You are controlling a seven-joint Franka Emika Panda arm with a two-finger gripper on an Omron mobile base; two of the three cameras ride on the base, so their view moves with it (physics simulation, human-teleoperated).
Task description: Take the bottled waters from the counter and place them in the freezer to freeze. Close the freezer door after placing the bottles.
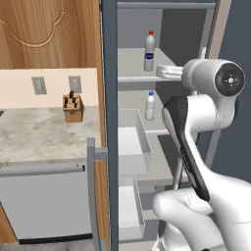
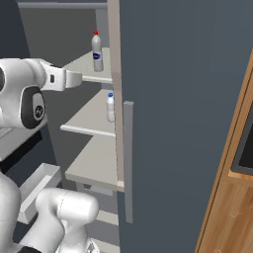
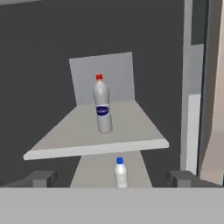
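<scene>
Freezer (image 1: 162,29), dark slate outside and pale grey inside, standing open; every position below is given relative to it. Freezer door (image 2: 183,99), swung wide to the freezer's left side with its long grey handle (image 2: 128,163) facing the counter, and not yet closed, which leaves the last step of the task undone. Counter (image 1: 44,132), beige marbled stone, adjoining the freezer's left wall and carrying a wooden knife block (image 1: 73,109) against the back wall; no bottle stands on it. Red-capped bottle (image 3: 102,105), upright near the middle of the freezer's upper shelf (image 3: 65,135), set back from the front lip, presumably so that it will not topple when the door shuts. Blue-capped bottle (image 3: 120,173), upright on the shelf directly beneath, for the same reason. Gripper (image 3: 111,179), just outside the freezer's front at upper-shelf height, fingers (image 3: 41,178) spread wide and grasping nothing, a posture consistent with a bottle just set down. Only the red-capped bottle bears a pale band with a dark blue oval; any lettering is too small to read.
</scene>
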